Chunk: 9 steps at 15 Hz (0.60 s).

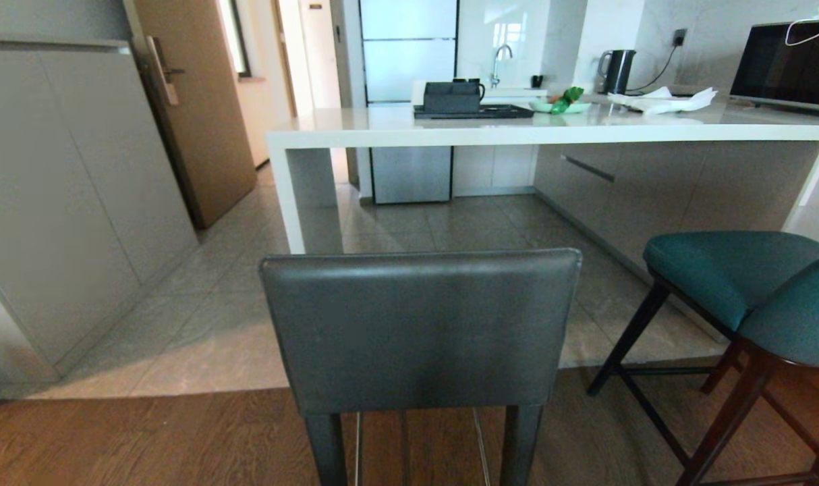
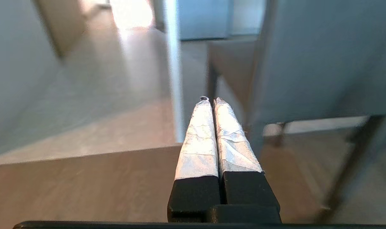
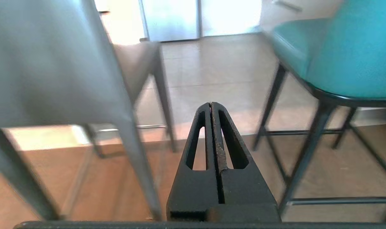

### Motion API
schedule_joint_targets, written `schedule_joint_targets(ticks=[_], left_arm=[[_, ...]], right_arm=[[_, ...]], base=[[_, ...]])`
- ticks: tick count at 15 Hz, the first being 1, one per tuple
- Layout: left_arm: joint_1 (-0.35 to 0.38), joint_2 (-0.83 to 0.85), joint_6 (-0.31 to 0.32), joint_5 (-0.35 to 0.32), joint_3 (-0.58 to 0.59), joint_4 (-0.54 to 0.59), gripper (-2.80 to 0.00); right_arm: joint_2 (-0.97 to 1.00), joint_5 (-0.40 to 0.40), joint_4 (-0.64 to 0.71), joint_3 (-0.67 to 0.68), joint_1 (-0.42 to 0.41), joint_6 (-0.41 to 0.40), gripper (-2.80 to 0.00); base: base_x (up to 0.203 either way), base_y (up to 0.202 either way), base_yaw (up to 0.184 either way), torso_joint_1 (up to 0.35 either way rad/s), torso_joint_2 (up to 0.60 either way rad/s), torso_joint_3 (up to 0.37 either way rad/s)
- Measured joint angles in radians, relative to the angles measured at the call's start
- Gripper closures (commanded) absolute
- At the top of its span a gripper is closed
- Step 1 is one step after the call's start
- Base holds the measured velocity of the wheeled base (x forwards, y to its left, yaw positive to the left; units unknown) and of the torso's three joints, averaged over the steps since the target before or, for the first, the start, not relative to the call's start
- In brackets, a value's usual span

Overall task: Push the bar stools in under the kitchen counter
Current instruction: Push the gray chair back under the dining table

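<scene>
Dark grey leather bar stool with boxy low back [image 1: 419,327], standing on the wooden floor short of the long white speckled stone kitchen counter [image 1: 544,128], its wide back squarely facing the robot and parallel to the counter's edge. Relative to this stool, the teal leather round-backed stool [image 1: 753,290] stands just right, also outside the counter. The left gripper [image 2: 209,101] and right gripper [image 3: 211,105], both clenched and empty, flank the grey stool low behind its legs, about equally near, so a straight forward push seems called for.

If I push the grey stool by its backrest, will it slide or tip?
The grey stool looks tall on slim legs, so a high push may tip it. Its front legs seem near the wood-to-tile edge, which might catch them. The padded back probably gives slightly.
</scene>
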Motion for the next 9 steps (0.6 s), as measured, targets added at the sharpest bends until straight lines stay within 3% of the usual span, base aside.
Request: schedule_joint_targets(ticks=[3,9], left_arm=[[-0.018,0.253,-0.033,-0.01,-0.082,-0.15,0.0],[-0.049,0.803,-0.059,-0.017,-0.125,-0.62,0.0]], right_arm=[[0.212,0.014,-0.097,-0.101,0.001,0.067,0.0],[0.715,0.03,-0.535,-0.165,0.012,0.082,0.0]], base=[[0.0,0.0,0.0,0.0,0.0,0.0],[0.0,0.0,0.0,0.0,0.0,0.0]])
